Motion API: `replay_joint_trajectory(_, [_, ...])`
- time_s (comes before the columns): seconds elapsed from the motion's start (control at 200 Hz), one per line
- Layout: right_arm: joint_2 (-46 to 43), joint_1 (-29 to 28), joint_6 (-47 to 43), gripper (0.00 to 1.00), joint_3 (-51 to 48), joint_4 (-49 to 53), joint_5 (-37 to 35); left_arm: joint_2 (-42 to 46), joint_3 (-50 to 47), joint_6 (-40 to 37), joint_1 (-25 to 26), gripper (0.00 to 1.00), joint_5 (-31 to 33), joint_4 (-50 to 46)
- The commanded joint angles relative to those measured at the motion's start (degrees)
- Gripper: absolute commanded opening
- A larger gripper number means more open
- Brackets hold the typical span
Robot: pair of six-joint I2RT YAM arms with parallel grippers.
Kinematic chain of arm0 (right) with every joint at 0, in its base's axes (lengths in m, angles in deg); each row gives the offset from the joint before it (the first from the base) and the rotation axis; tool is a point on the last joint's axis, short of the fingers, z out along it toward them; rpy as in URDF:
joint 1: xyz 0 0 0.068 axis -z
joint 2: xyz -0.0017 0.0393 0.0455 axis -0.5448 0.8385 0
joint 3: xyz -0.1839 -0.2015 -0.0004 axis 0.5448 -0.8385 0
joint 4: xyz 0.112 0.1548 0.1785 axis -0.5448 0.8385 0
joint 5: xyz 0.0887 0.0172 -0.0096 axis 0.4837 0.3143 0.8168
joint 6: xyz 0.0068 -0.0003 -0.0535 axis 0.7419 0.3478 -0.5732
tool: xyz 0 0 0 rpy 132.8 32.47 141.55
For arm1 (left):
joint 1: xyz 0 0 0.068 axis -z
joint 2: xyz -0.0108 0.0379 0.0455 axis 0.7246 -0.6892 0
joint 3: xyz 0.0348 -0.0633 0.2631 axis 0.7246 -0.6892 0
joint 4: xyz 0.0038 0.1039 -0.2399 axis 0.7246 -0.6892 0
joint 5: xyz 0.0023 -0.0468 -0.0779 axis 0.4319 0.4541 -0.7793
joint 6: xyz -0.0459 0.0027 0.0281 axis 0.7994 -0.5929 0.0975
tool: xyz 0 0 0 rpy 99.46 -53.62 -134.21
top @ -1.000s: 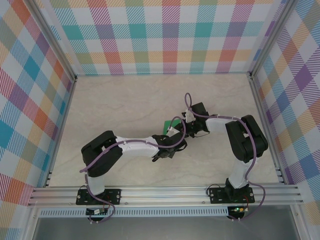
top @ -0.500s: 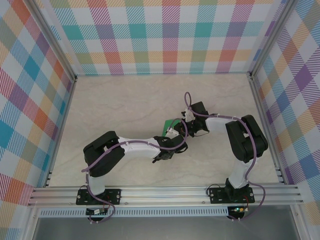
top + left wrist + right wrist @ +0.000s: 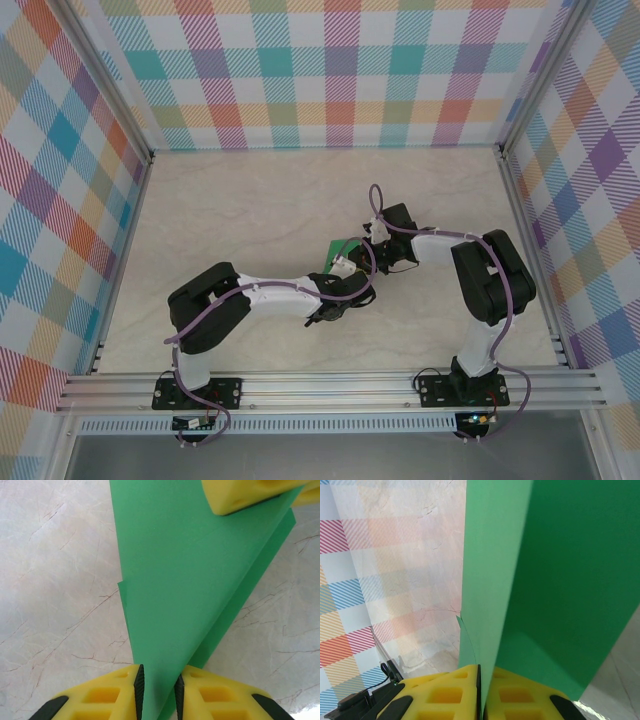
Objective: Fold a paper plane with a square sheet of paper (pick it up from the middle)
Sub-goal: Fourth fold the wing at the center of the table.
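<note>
The square sheet of paper (image 3: pixel 343 247) is bright green, folded into a long tapering wedge with layered edges, and is held up just above the table's middle between both arms. In the left wrist view the paper (image 3: pixel 185 570) narrows into my left gripper (image 3: pixel 159 680), whose pads stand a little apart with the pointed end filling the gap. The right gripper's yellow fingers (image 3: pixel 240 495) hold its far end. In the right wrist view the paper (image 3: pixel 560 580) rises upright from my right gripper (image 3: pixel 481 680), shut tight on a crease. From above, the left gripper (image 3: pixel 350 265) and right gripper (image 3: pixel 370 243) meet at the paper.
The marble-look tabletop (image 3: pixel 250 210) is walled by plaid panels (image 3: pixel 330 70) at the back and sides. An aluminium rail (image 3: pixel 330 385) runs along the near edge, by the arm bases.
The left arm has shifted slightly right and forward, its jaws narrowing a little on the paper. The paper and right arm have barely moved.
</note>
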Motion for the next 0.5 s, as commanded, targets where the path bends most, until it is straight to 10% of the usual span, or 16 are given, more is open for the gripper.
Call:
replay_joint_trajectory(0.0, [0.3, -0.3, -0.8, 0.1, 1.7, 1.1, 0.3, -0.9, 0.9, 0.8, 0.8, 0.25, 2.3, -2.5])
replay_joint_trajectory(0.495, [0.0, -0.3, -1.1, 0.1, 1.6, 1.5, 0.1, -1.5, 1.0, 0.9, 0.8, 0.14, 2.3, -2.4])
